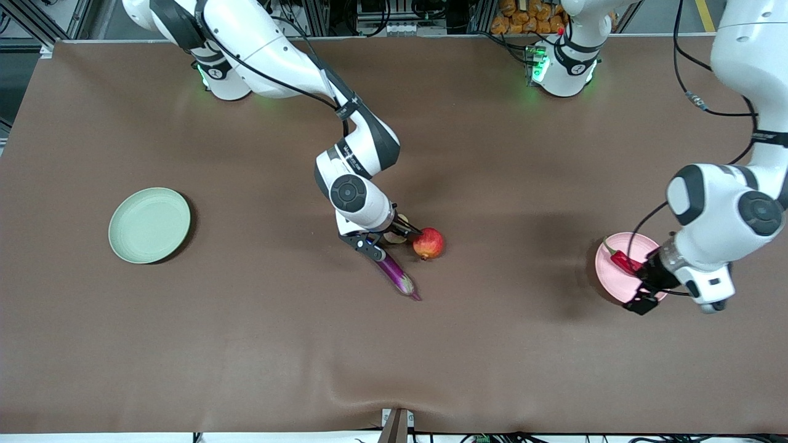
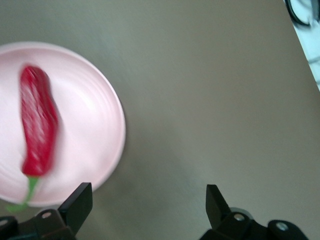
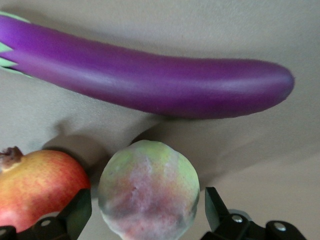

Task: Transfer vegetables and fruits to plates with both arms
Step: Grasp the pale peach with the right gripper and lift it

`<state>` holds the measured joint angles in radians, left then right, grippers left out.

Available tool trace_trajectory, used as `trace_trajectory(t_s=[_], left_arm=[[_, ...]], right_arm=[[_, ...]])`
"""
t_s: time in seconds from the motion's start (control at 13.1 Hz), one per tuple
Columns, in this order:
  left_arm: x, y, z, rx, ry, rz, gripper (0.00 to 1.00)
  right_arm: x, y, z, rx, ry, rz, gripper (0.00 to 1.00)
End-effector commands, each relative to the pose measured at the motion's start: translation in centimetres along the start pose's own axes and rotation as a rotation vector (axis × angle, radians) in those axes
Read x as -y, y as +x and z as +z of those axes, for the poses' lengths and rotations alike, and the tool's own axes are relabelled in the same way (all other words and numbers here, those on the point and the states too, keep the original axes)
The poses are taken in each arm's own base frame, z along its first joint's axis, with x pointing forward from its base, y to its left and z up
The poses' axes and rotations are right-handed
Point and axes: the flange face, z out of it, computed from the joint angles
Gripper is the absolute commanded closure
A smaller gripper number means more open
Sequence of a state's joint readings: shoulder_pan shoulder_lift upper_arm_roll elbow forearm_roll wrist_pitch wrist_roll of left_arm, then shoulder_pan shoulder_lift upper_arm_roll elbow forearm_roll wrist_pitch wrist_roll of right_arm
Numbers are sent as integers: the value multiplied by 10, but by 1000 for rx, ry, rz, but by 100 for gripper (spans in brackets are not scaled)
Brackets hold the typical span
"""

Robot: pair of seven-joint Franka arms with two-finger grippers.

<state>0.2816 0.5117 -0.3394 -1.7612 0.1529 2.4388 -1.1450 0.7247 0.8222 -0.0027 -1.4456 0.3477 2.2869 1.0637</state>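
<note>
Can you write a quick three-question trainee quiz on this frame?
1. True or false: the chili pepper lies on the pink plate.
2. Which produce sits between the open fingers of the right tool? A) eggplant B) peach C) pomegranate
3. Fill in: the green plate holds ____ produce.

Key: 1 true. 2 B, the peach; the pomegranate sits beside it, the eggplant apart. 3 no. The left tool is open over the pink plate's edge, holding nothing.
</note>
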Motion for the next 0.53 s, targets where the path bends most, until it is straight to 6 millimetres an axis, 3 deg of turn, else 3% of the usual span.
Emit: trace_trajectory(t_s=[0.0,0.15,0.3,0.46], left_arm=[[-29,-28,-15,-12,1,-16,0],[-52,-56,-18,6,16,-10,0],[-66,-91,-15,10,29,-22,0],[-84,-140,-17,12,23,31,0]], right_arm=[[7,-2,3,-10,2,-8,76],[4,2,-5,5,-25,0,100],[15,3,-43,50,-70,-6,100],[6,28,-88,112,-132,25,100]])
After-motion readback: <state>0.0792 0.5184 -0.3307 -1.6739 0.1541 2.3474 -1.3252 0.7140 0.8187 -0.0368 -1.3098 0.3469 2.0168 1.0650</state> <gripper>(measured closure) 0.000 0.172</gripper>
